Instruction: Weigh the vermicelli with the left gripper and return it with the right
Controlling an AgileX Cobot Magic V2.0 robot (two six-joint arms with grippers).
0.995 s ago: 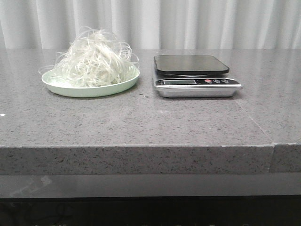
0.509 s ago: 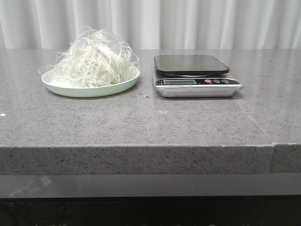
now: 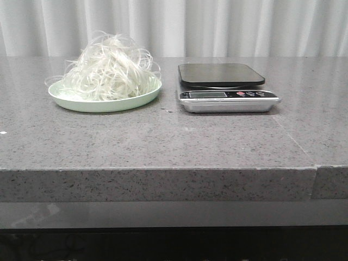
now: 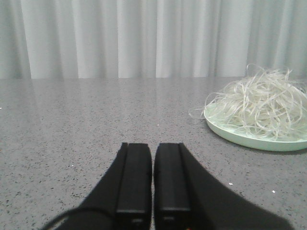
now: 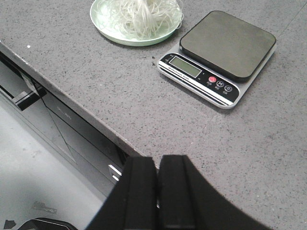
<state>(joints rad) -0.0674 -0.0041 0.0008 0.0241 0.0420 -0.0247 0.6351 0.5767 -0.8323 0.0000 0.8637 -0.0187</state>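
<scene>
The vermicelli (image 3: 109, 68), a fluffy tangle of thin white strands, is heaped on a pale green round plate (image 3: 103, 103) at the back left of the table. It also shows in the left wrist view (image 4: 261, 105) and the right wrist view (image 5: 144, 14). The scale (image 3: 225, 87), with a bare dark platform, stands to the right of the plate; it shows in the right wrist view too (image 5: 218, 57). My left gripper (image 4: 153, 148) is shut and empty, low over the table, apart from the plate. My right gripper (image 5: 157, 163) is shut and empty above the table's front edge. Neither gripper shows in the front view.
The grey stone table (image 3: 163, 136) has a seam at the right (image 3: 296, 144). A white curtain (image 3: 217, 27) hangs behind it. Below the front edge are a plain grey strip and a dark area (image 5: 57, 115).
</scene>
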